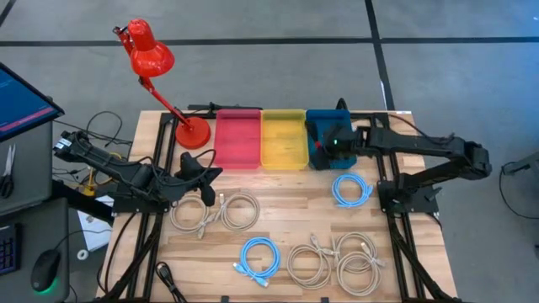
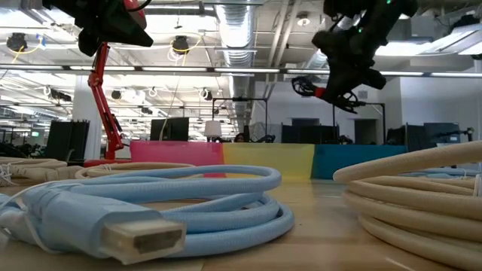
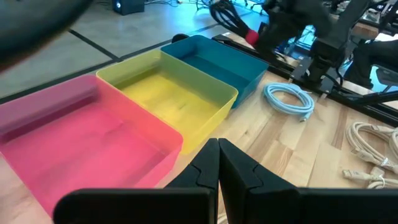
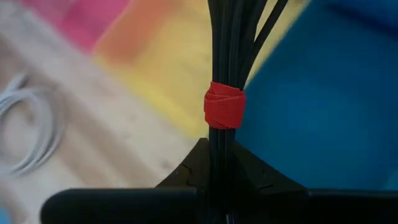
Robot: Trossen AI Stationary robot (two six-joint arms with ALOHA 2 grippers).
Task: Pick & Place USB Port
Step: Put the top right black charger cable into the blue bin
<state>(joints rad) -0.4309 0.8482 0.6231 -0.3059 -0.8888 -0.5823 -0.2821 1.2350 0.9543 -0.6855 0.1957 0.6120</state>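
The right gripper is closed tight on a black cable bundle, its two fingers pinching the strands just below a red tie that binds them. In the right wrist view the bundle runs straight out from between the fingers, so its long axis lies along the gripper's own line, and beyond it spreads the floor of the blue bin. From above, this gripper hangs over the blue bin, the rightmost of three trays, with the yellow bin just beside it and the pink bin farther left. The low view shows the bundle held well up off the table, looped and dangling to one side of the gripper. By my reading, the coming move is a drop or a lowering, and the bin lies directly beneath, so the right arm needs little sideways travel. The left gripper waits pressed together and empty near the table's left edge, facing the trays.
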